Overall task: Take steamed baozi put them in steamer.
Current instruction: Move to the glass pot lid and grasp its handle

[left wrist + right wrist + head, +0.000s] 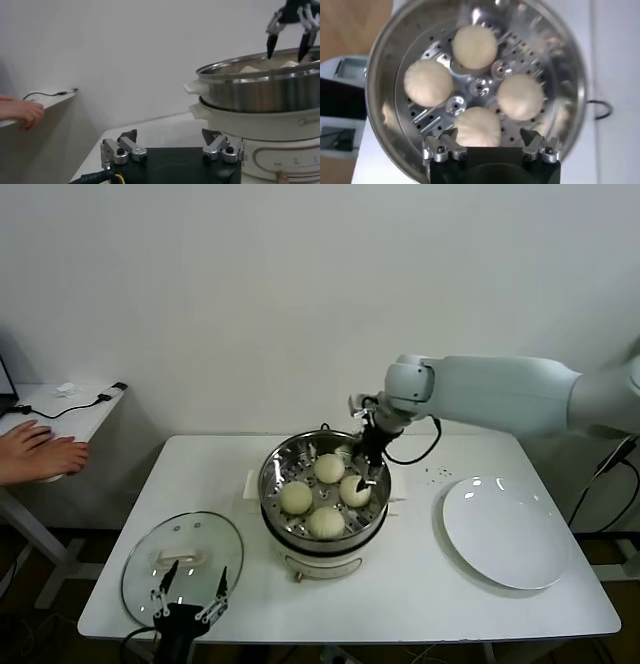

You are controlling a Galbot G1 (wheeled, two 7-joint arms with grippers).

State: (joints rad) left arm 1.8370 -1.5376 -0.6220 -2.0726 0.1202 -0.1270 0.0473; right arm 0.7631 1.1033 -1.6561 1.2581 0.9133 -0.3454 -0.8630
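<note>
The steel steamer [272,474] stands mid-table on its white base. Four cream baozi lie on its perforated tray: one far [329,467], one right [353,490], one left [295,497], one near [325,522]. In the right wrist view they show as a ring [474,46], [428,82], [520,96], [477,126] inside the steamer [385,60]. My right gripper [363,477] is open and empty, just above the right baozi; its own view shows the gripper [490,137] open over that bun. My left gripper [190,588] is open and empty at the table's front left.
A round glass lid [140,569] with a white handle lies at the front left beneath the left gripper. A flat white plate [505,529] lies at the right. A person's hand [40,452] rests on a side table at the far left.
</note>
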